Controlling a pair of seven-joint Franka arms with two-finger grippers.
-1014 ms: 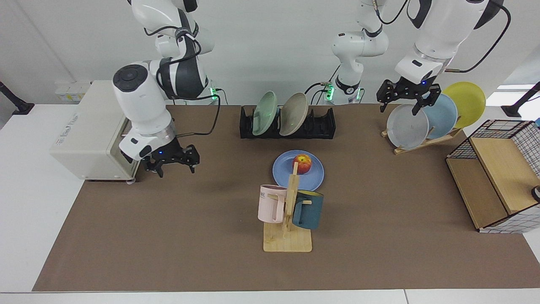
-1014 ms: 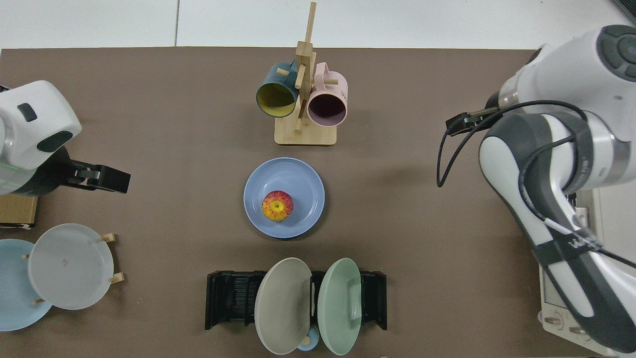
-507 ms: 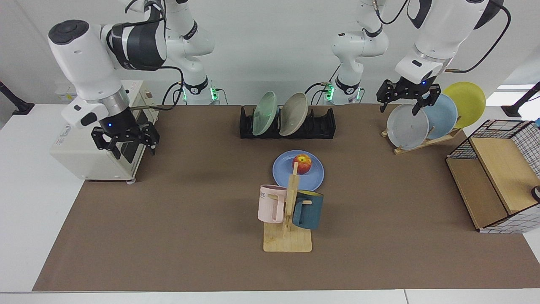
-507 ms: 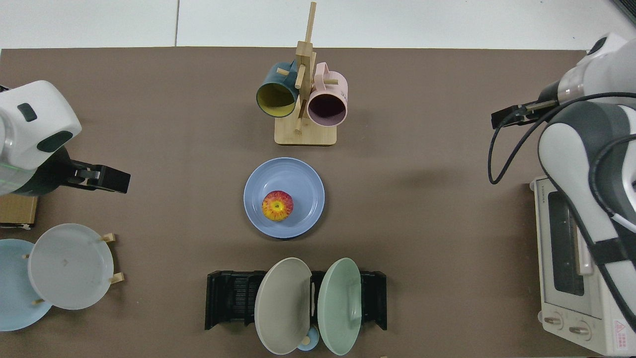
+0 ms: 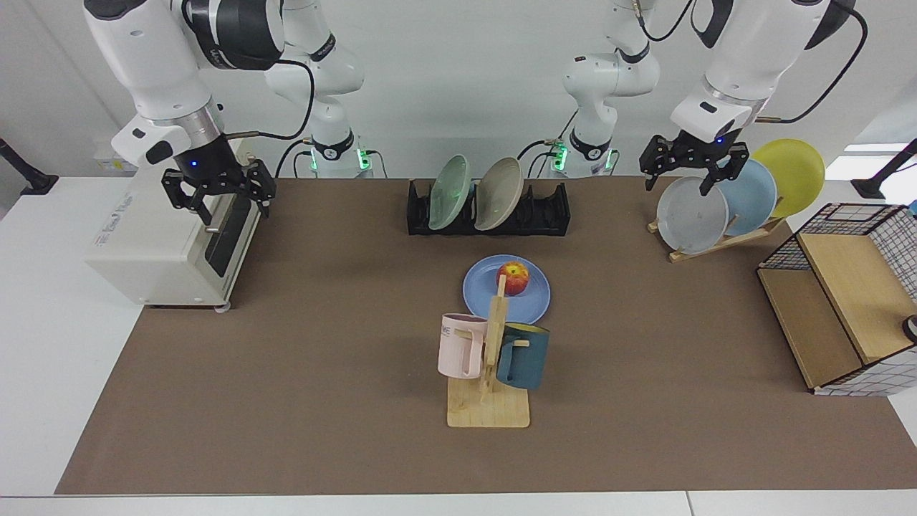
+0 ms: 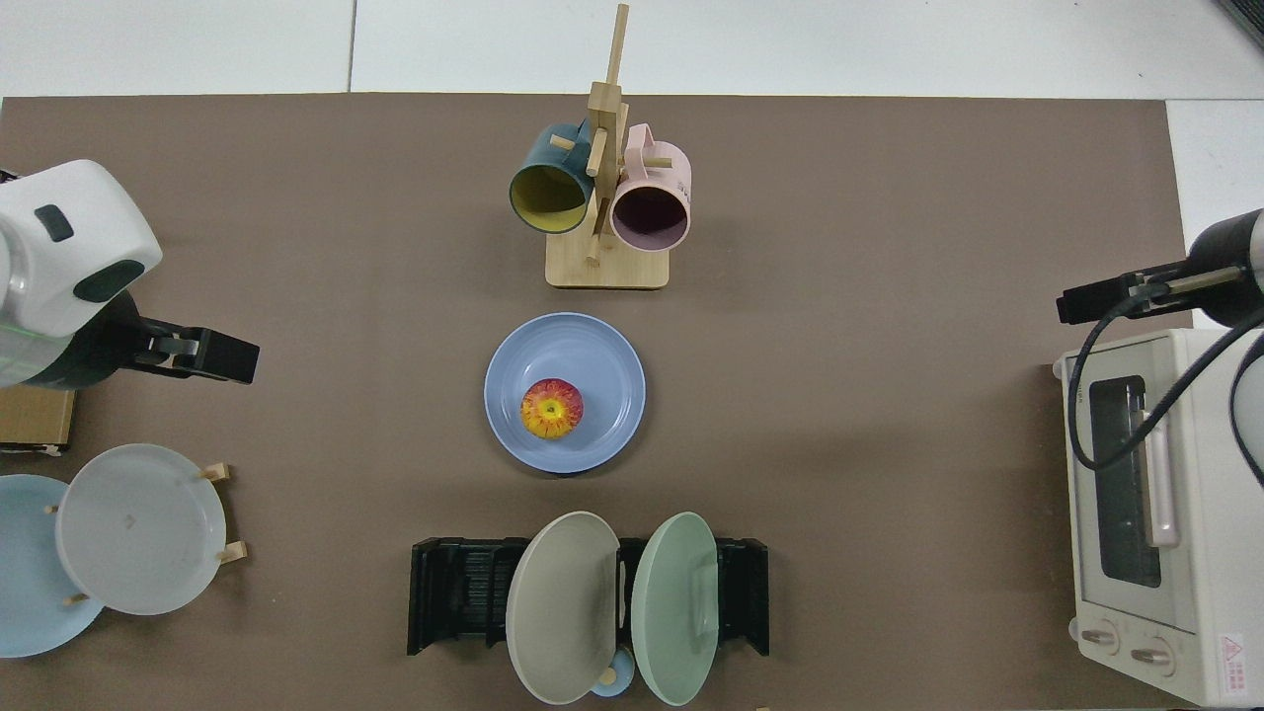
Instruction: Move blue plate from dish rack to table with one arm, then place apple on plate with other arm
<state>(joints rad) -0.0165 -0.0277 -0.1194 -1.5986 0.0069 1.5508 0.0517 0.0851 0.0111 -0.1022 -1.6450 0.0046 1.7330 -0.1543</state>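
Right gripper [image 5: 221, 206] first: fingers spread apart, nothing between them, hanging higher than the toaster oven [image 5: 168, 244], out in front of it. Judging by the layout, only the retreat remains, so lift straight up and away rather than sweeping sideways, to avoid clipping the oven door off to the side of the fingertips. Well off to that gripper's side, toward the middle of the table [image 5: 286, 401]: the dish rack [image 5: 544, 211], holding only a green and a beige plate, and in front of it the blue plate [image 5: 476, 290], lying flat on the mat with the apple [image 5: 514, 278] resting on it, a little off centre. Leave both alone; no nudge needed, no contact with either gripper. Nearer the camera from the plate, just beside its rim: a mug tree [image 5: 494, 337] with two mugs, well apart from both grippers and best kept that way. Last, the left gripper [image 5: 680, 180]: fingers likewise apart and empty, waiting high over the mat, beside a grey plate [image 5: 691, 215] leaning on a wooden stand [image 5: 723, 240]. Hold height there, since any drop risks tipping the racked plates off to its side.
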